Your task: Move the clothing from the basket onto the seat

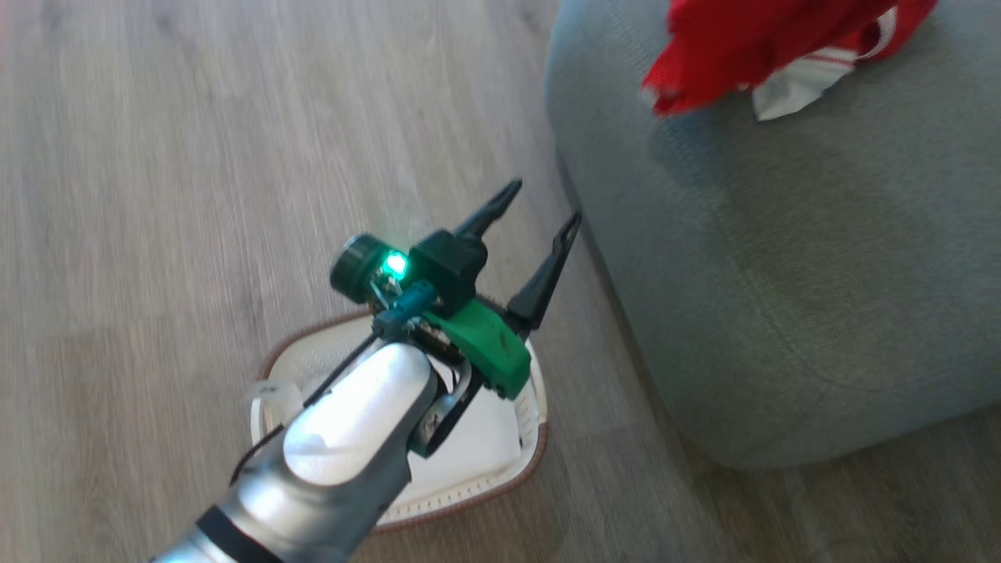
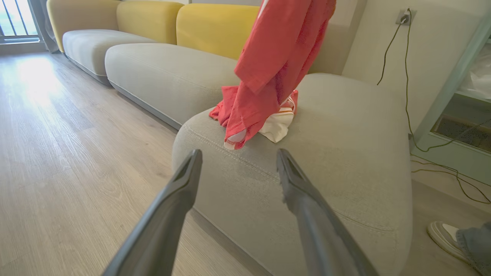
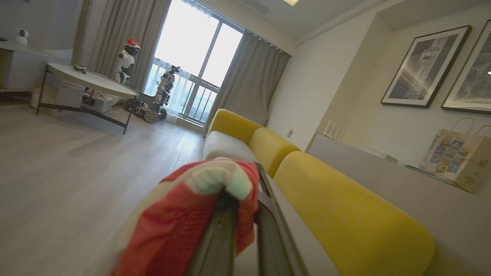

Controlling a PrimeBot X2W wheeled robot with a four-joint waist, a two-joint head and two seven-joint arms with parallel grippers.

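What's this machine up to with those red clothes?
The robot is holding up red clothes over the seat. Its right gripper is shut on red clothing that hangs down to the seat, where more lies crumpled. The left gripper is open and empty above the basket.

Daylight from the window (image 3: 191, 57) glares on the floor (image 2: 34, 76); head view blurred, wrist views bowed at edges.
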